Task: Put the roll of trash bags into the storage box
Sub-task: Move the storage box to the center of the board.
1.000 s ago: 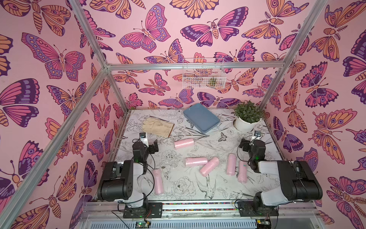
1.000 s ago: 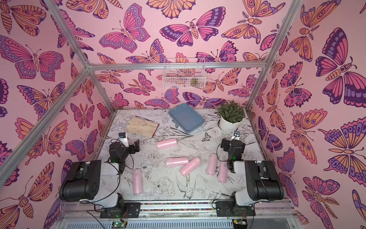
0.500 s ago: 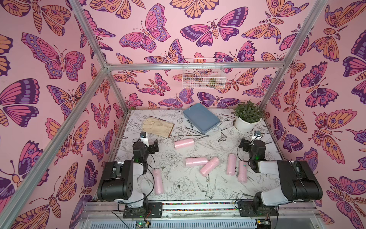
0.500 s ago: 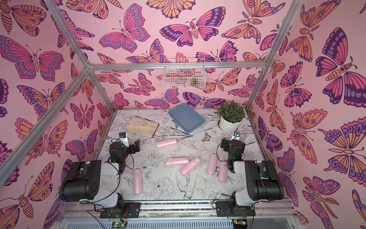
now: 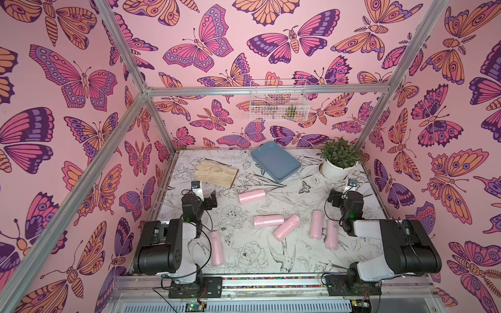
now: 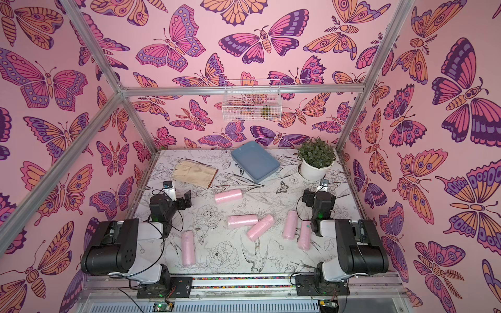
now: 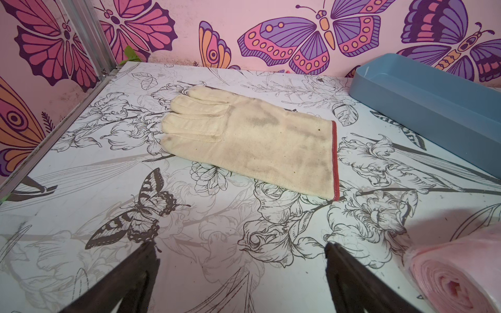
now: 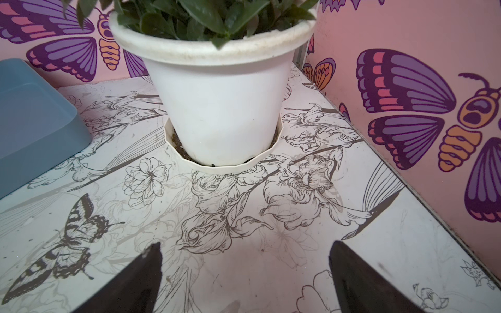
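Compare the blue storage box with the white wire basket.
The storage box is solid slate-blue plastic; the wire basket is open white mesh. The storage box lies on the table; the wire basket hangs high on the back wall. The storage box is empty; the wire basket holds a small greenish thing. Both are rectangular and open-topped.

No movement to report. Over the last second, nothing shifts in both top views. The left gripper point(image 7: 240, 245) and right gripper point(image 8: 245, 245) hold the same spots with jaws just as wide apart. The pink rolls of trash bags point(image 5: 252, 197) lie exactly as they did, and the storage box point(image 5: 275, 160) gains nothing.
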### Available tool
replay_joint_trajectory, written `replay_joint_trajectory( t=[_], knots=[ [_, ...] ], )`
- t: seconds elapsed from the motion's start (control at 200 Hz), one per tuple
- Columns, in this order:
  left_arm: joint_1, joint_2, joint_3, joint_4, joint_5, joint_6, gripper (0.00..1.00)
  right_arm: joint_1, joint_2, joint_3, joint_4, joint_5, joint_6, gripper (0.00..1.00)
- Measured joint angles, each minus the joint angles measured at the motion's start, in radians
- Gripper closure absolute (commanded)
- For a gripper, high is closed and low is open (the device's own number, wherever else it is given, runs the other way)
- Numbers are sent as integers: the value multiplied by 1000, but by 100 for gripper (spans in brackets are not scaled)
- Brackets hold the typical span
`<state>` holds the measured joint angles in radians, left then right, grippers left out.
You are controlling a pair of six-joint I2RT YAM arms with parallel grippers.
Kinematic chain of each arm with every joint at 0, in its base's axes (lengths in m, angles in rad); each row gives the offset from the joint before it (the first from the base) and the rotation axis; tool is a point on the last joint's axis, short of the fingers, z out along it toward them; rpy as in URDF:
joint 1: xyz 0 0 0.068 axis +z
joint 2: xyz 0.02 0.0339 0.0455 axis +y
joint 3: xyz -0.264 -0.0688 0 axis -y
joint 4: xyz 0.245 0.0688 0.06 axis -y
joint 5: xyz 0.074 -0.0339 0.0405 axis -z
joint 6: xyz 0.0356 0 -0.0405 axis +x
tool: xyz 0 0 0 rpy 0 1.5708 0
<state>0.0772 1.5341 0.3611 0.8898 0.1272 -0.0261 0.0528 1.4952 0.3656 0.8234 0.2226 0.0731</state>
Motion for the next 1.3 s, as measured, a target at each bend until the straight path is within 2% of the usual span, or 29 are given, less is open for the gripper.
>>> replay_joint_trajectory(
  t=[0.536, 0.611, 0.761, 0.871, 0.961, 1.112, 1.297],
  knots=[
    [-6, 0, 0, 0, -12, 0, 0, -8, 0, 2, 0, -16, -4, 1],
    [-7, 0, 0, 0, -12, 2, 0, -5, -18, 37, -89, -27, -16, 1],
    [-50, -63, 10, -95, -48, 23, 0, 5, -61, 381, -560, -76, 9, 1],
    [-76, -190, 63, -251, -80, 10, 0, 54, -60, 579, -746, -104, 55, 1],
    [-80, -289, 97, -326, -83, -10, 0, 142, -23, 690, -878, -113, 97, 1],
    [-109, -409, 121, -466, -82, -69, 0, 259, 176, 890, -1041, -157, 200, 0],
    [-115, -451, 150, -599, -35, -192, 0, 285, 454, 1109, -1152, -209, 354, 4]
  ],
)
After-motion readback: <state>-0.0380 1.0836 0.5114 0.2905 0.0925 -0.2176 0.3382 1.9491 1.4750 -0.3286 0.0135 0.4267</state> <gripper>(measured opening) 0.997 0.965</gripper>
